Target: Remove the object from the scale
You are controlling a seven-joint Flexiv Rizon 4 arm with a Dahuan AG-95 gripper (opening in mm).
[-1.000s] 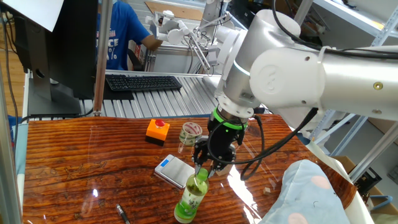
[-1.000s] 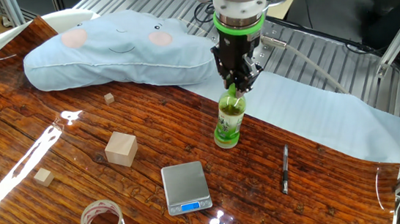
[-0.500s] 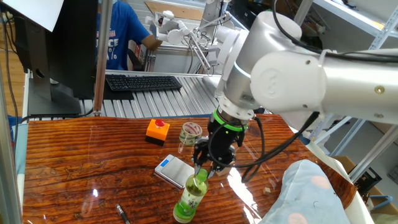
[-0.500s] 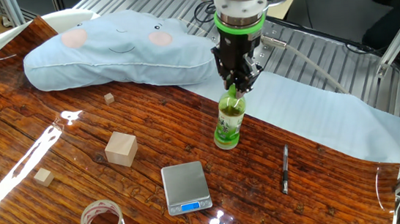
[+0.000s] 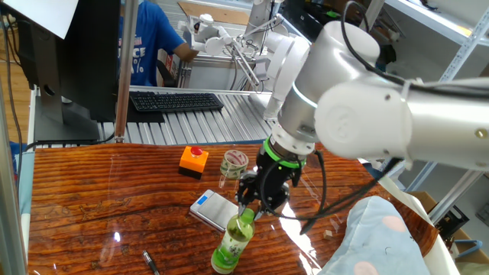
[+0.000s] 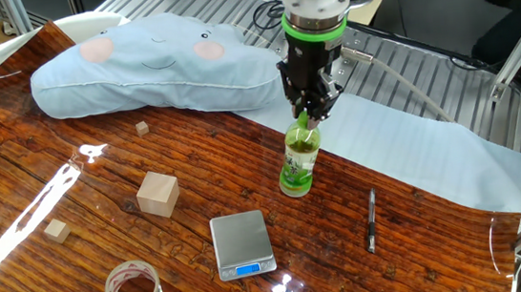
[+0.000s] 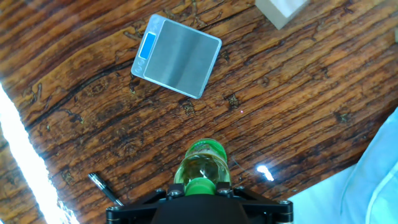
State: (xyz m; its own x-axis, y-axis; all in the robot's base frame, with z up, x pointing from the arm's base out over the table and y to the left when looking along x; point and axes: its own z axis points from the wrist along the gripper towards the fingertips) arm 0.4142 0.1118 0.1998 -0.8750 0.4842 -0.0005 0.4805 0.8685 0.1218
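Note:
The slim bottle of green drink (image 5: pixel 233 244) stands upright on the wooden table, beside the scale and not on it. It also shows in the other fixed view (image 6: pixel 297 159) and from above in the hand view (image 7: pixel 200 165). The flat silver scale (image 5: pixel 215 208) with its blue display lies bare a little way from the bottle (image 6: pixel 242 245) (image 7: pixel 177 55). My gripper (image 5: pixel 248 214) points straight down over the bottle (image 6: pixel 304 118), with its fingers closed against both sides of the light-green cap (image 7: pixel 200 185).
An orange box with a red button (image 5: pixel 193 158) and a roll of clear tape sit near the scale. A tan wooden cube (image 6: pixel 158 193), two small cubes, a pen (image 6: pixel 371 220) and a pale blue pillow (image 6: pixel 152 65) lie around.
The arm's upper links have shifted slightly. The gripper and the bottle stay in nearly the same place on the table.

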